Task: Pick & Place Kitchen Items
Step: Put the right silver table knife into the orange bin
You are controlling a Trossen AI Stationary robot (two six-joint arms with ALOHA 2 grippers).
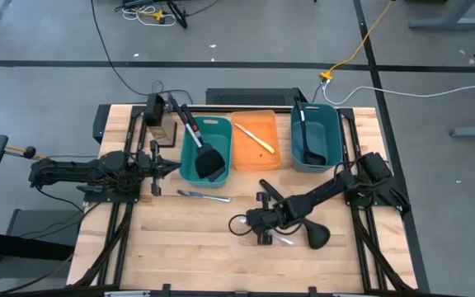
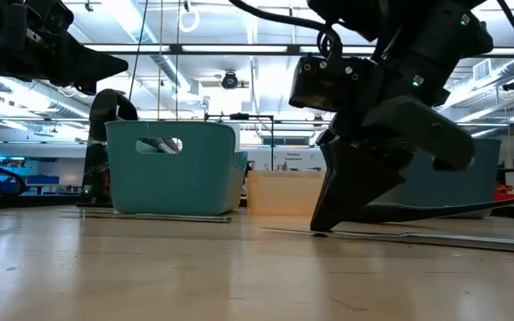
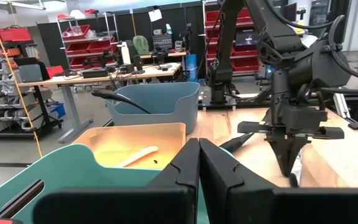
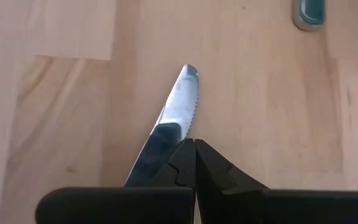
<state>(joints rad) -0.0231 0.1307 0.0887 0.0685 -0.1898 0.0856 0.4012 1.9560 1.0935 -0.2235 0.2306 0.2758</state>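
A silver knife [image 1: 284, 240] lies flat on the table near the front; its serrated blade [image 4: 179, 106] shows in the right wrist view. My right gripper [image 4: 194, 144] is shut, points down, and its tips [image 2: 318, 228] are at table height by the knife. My left gripper [image 1: 175, 167] is shut and empty, held level beside the left teal bin [image 1: 205, 124]. That bin holds black spatulas [image 1: 209, 161]. The orange bin [image 1: 256, 153] holds a cream-handled knife [image 1: 255, 137]. The right teal bin [image 1: 334, 132] holds a black ladle [image 1: 306, 136]. My right gripper comes from above with its fingers shut tip to tip. One fingertip [image 4: 178, 158] lies over the knife where the blade meets the handle [image 4: 160, 137]. The knife is not between the fingers and lies flat on the table. I cannot tell whether the finger touches it.
A second silver knife [image 1: 204, 195] lies in front of the left teal bin. A black spoon [image 1: 316, 237] lies just right of my right gripper. A black box [image 1: 157, 115] stands at the far left behind the bins. Bare wood lies along the near edge.
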